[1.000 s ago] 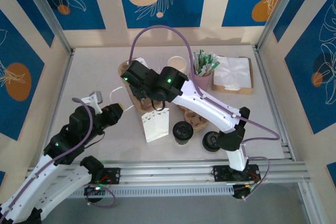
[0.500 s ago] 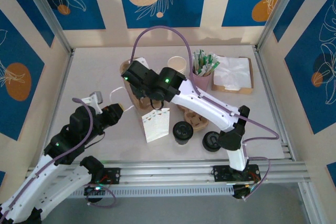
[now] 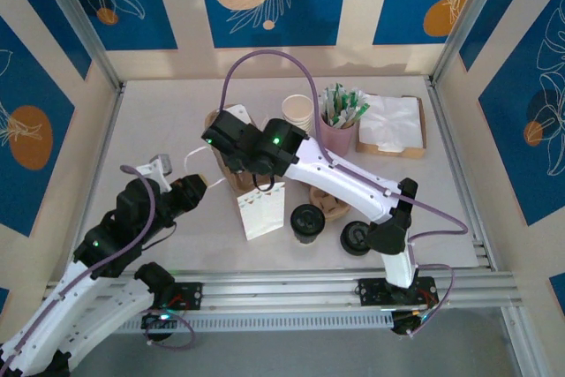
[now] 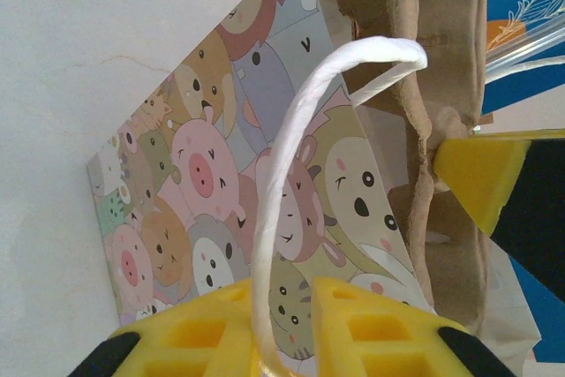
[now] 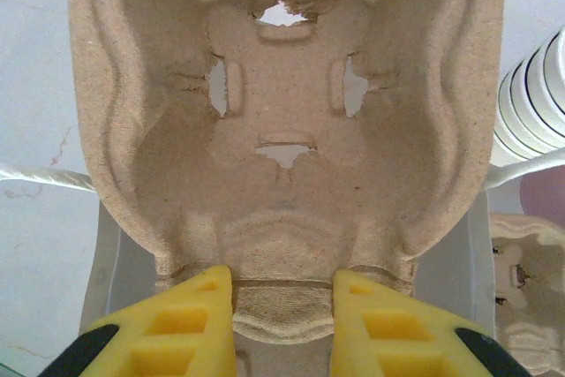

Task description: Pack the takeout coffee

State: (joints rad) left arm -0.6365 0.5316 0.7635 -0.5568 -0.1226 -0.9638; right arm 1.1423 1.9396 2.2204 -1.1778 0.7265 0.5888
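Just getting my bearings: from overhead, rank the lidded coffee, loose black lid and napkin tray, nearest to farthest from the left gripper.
Measured from the left gripper in the top view:
1. The lidded coffee, to its right, mid-table.
2. The loose black lid, further right, towards the near edge.
3. The napkin tray, at the far right.

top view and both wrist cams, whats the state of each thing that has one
left gripper, shut on bag handle
right gripper, part open at carrier rim
carrier, visible cup well empty
takeout coffee, upright on table, lid on, not packed
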